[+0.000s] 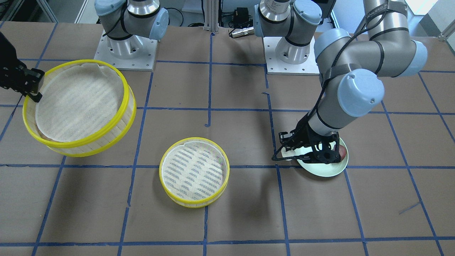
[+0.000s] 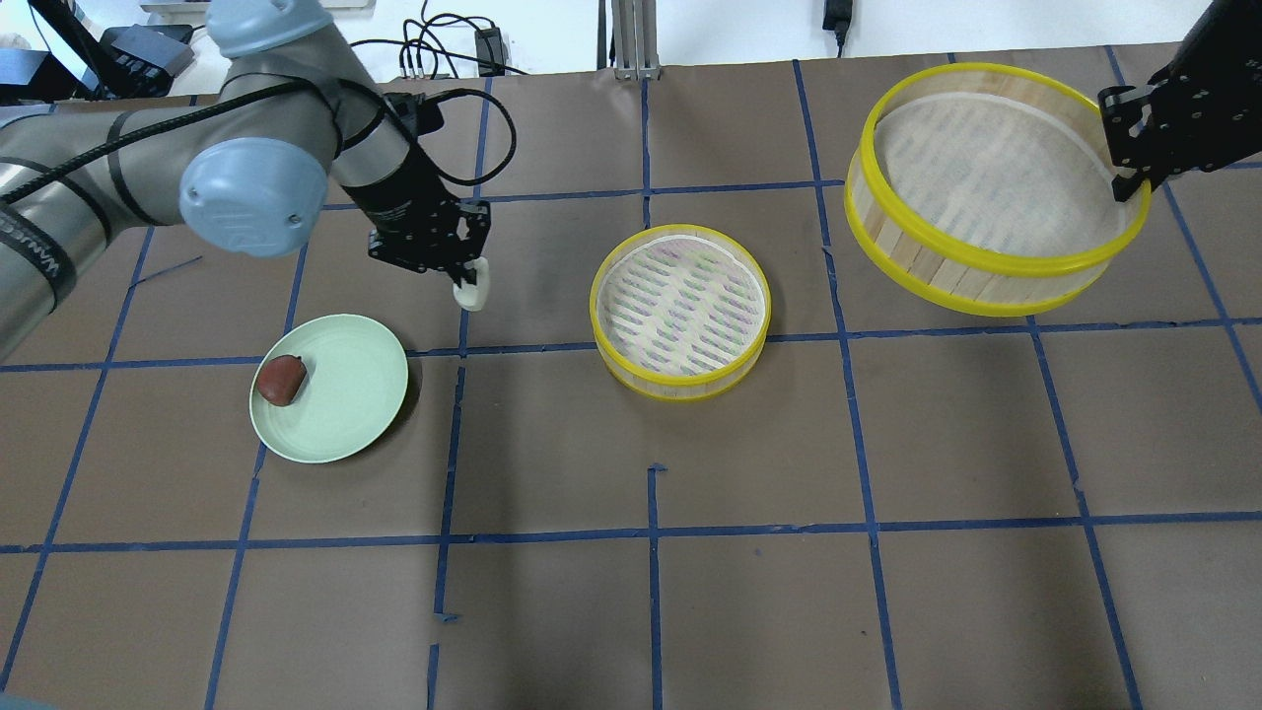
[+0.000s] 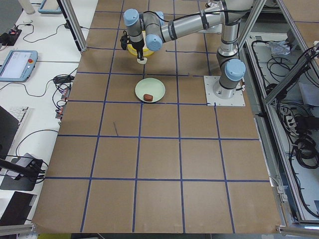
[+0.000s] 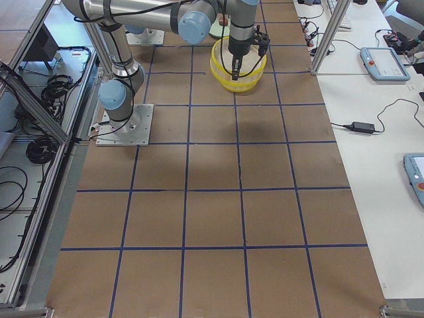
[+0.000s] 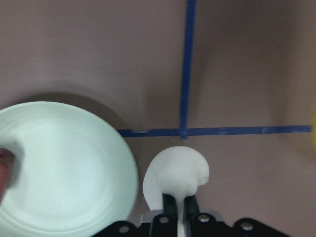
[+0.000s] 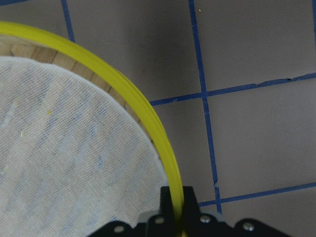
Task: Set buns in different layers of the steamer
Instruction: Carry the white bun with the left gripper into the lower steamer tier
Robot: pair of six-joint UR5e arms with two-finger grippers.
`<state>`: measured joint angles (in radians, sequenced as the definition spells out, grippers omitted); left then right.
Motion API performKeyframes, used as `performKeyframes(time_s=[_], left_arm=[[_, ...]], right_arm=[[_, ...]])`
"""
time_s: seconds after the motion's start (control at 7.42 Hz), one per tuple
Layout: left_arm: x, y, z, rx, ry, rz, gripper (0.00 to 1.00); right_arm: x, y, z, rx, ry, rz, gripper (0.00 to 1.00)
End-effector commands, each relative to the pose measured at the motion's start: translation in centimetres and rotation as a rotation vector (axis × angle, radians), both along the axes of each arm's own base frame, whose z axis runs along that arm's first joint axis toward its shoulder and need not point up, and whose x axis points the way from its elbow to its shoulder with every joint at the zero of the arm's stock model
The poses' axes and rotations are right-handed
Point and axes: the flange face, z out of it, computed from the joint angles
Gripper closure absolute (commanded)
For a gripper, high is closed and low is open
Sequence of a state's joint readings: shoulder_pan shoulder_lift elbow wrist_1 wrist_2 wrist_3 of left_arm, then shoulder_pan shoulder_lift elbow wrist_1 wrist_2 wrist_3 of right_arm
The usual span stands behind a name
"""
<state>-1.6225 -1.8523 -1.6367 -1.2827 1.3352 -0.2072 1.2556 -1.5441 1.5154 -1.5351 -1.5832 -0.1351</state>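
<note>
Two grippers, both gripping: left gripper (image 2: pixel 463 279) pinches small white bun (image 2: pixel 474 295) up-right of pale green round plate (image 2: pixel 355 394); right gripper (image 2: pixel 1127 182) clamps rim of tilted yellow-rimmed steamer tray (image 2: pixel 986 286), upper right.

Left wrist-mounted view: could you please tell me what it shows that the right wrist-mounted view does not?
Left wrist only: the small white rounded bun pinched in the left hand, beside the pale green round plate. Right wrist only: the right hand gripping the yellow-rimmed steamer tray. Both: the brown paper-covered table with blue tape lines.
</note>
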Motion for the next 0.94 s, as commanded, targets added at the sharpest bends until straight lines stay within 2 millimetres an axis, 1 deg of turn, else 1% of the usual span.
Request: performKeyframes(time_s=[0.0,0.13,0.27,0.4,0.54,0.67,0.81], left_arm=[[-8.8,-0.4,-1.5,-0.027,0.178,0.133,0.91],[-12.2,-0.2,-4.0,-0.027,0.183,0.147,0.88],[-13.7,-0.1,-6.3,-0.010,0.176,0.124,0.68],[-13.9,-0.7,-7.7,-0.021,0.176,0.117,0.34],[-14.0,-1.0,-9.4,-0.006,0.171,0.113,0.21],[-14.1,-0.9,-9.3,-0.006,0.170,0.113,0.12],[-14.0,-0.6,-7.0,-0.040,0.174,0.109,0.07]], right_arm=[[-0.6,0.2,-0.3,0.005,-0.002,-0.012,0.90],[-0.6,0.2,-0.4,0.009,-0.003,-0.015,0.90],[-0.5,0.3,-0.4,0.009,-0.005,-0.016,0.90],[-0.5,0.3,-0.4,0.009,-0.005,-0.016,0.90],[-0.5,0.2,-0.3,0.006,-0.004,-0.016,0.90],[-0.5,0.3,-0.1,0.005,0.003,-0.015,0.90],[-0.5,0.3,-0.2,0.006,0.001,-0.015,0.90]])
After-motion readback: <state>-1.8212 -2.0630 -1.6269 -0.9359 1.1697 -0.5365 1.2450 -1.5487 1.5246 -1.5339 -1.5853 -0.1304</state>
